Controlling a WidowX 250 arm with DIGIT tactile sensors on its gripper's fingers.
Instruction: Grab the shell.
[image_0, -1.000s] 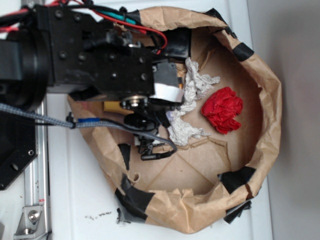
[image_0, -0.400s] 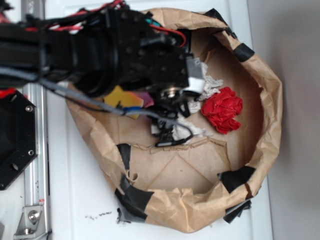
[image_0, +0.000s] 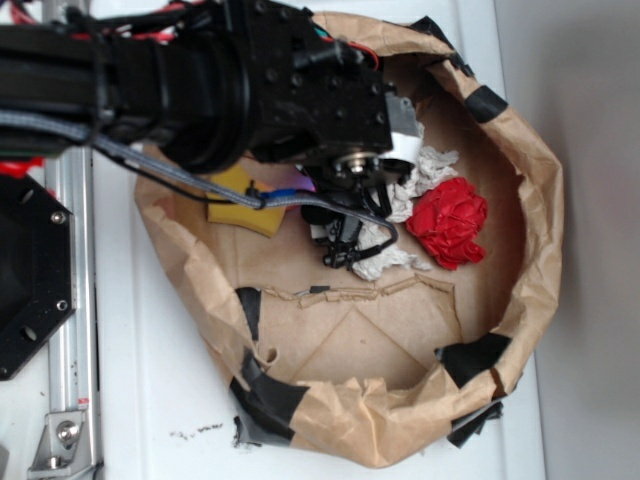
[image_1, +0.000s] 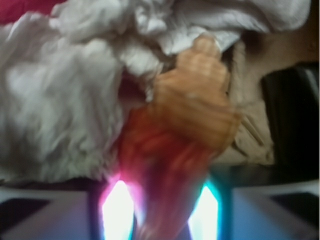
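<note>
The shell (image_1: 192, 115) lies straight ahead of the end effector (image_1: 160, 210), its long axis running from the pale knobbed end up against the white crumpled paper (image_1: 60, 100) down toward the glowing fingers, so it points into the gap. Whether the fingers are apart or clamped, I cannot tell. The overhead view hides the shell under the arm (image_0: 200, 90); it shows instead the red paper ball (image_0: 450, 222) beside the white paper, inside the brown paper bowl (image_0: 540, 200).

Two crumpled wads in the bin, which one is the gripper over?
The white-grey paper wad, lying partly under the gripper. The red wad lies clear of it, toward the bin's far wall.
</note>
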